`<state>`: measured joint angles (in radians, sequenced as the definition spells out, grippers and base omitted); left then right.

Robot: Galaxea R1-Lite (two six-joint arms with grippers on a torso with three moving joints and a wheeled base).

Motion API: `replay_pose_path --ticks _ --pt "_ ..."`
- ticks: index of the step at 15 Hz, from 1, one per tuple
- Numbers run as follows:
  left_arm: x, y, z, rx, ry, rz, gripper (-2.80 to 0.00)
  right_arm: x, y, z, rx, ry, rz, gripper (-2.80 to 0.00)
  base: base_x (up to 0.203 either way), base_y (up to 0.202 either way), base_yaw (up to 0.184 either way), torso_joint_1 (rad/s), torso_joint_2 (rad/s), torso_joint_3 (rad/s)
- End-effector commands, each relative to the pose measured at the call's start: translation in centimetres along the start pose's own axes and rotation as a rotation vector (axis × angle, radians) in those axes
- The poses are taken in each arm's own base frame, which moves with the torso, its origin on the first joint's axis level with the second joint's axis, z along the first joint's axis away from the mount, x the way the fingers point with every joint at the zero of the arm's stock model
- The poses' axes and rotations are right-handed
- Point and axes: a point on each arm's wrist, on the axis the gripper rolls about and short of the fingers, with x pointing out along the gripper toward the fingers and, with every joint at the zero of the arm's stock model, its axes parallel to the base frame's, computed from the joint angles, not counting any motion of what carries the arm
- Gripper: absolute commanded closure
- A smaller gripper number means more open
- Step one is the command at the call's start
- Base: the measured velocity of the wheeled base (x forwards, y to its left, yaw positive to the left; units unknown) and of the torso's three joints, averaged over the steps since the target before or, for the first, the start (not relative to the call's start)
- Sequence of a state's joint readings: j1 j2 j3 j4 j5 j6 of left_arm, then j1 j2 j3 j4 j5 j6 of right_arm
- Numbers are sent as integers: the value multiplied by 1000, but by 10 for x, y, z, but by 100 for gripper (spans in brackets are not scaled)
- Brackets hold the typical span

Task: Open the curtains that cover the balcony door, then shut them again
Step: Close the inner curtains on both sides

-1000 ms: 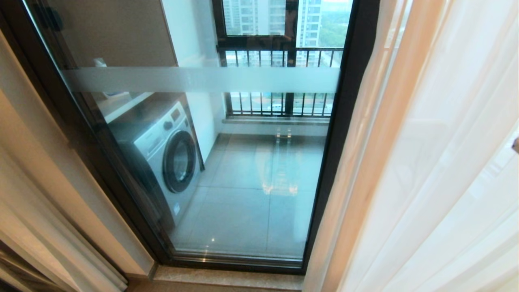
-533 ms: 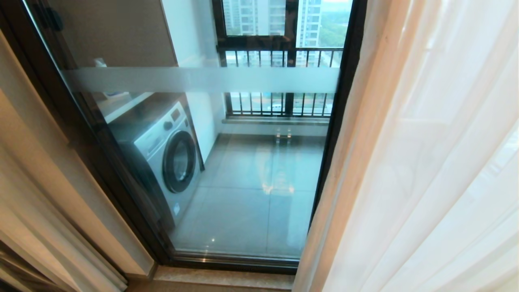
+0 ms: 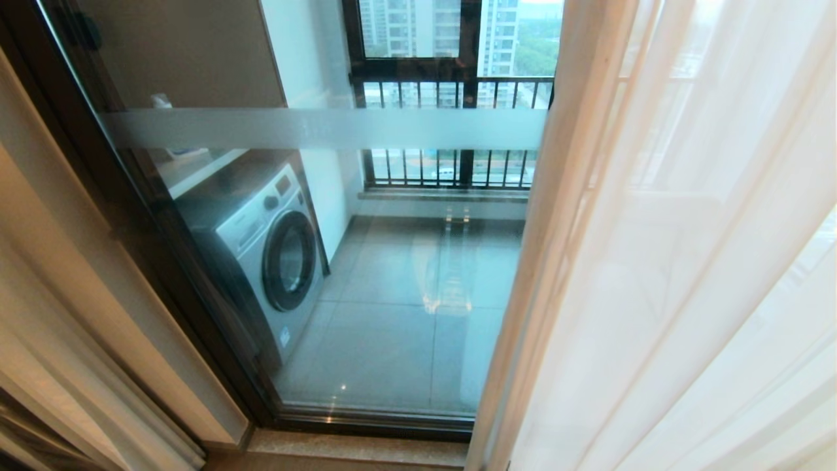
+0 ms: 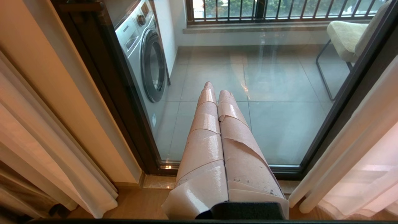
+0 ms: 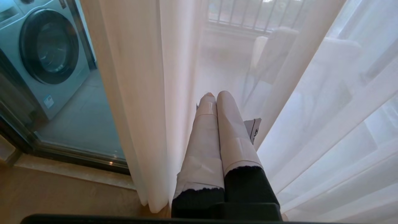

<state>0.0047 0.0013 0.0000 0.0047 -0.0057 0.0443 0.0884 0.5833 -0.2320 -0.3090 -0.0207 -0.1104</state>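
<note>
Sheer white floor-length curtains (image 3: 667,275) hanging over the right half of the head view, leading edge now lapping further left across the dark-framed sliding glass balcony door (image 3: 327,261) than a second ago; right door post, exposed earlier, now veiled by fabric. Left portion of glass uncovered, frosted horizontal band (image 3: 327,128) and grey front-loading washing machine (image 3: 261,242) visible through it. Right gripper (image 5: 214,95), tape-wrapped fingers pressed together, gripping nothing, pointed into the curtain folds, no longer at the head view's right edge. Left gripper (image 4: 216,87) likewise closed and empty, aimed at bare glass.
</note>
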Motion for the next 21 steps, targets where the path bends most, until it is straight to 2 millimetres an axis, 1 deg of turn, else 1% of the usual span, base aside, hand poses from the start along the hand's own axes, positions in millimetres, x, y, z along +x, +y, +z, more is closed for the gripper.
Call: replay_pose_path --ticks 1,3,4,9,11,14,19,21 --pt "0 0 0 0 0 0 0 -6 1 -24 1 1 -34 0 0 0 0 0 0 0" --pt "0 0 0 0 0 0 0 -12 3 -45 -2 10 -64 0 0 0 0 0 0 0" --pt "0 0 0 0 0 0 0 -16 4 -51 -6 4 -73 0 0 0 0 0 0 0" --pt "0 0 0 0 0 1 0 -40 9 -77 -18 35 -22 0 0 0 0 0 0 0" --pt "0 0 0 0 1 0 0 -45 10 -89 -36 104 -9 0 0 0 0 0 0 0" --pt "0 0 0 -1 0 1 0 -45 11 -94 -32 155 -1 0 0 0 0 0 0 0" --pt "0 0 0 0 0 0 0 -46 11 -95 -22 162 1 0 0 0 0 0 0 0" --pt "0 0 0 0 0 1 0 -51 12 -96 -11 93 -4 0 0 0 0 0 0 0"
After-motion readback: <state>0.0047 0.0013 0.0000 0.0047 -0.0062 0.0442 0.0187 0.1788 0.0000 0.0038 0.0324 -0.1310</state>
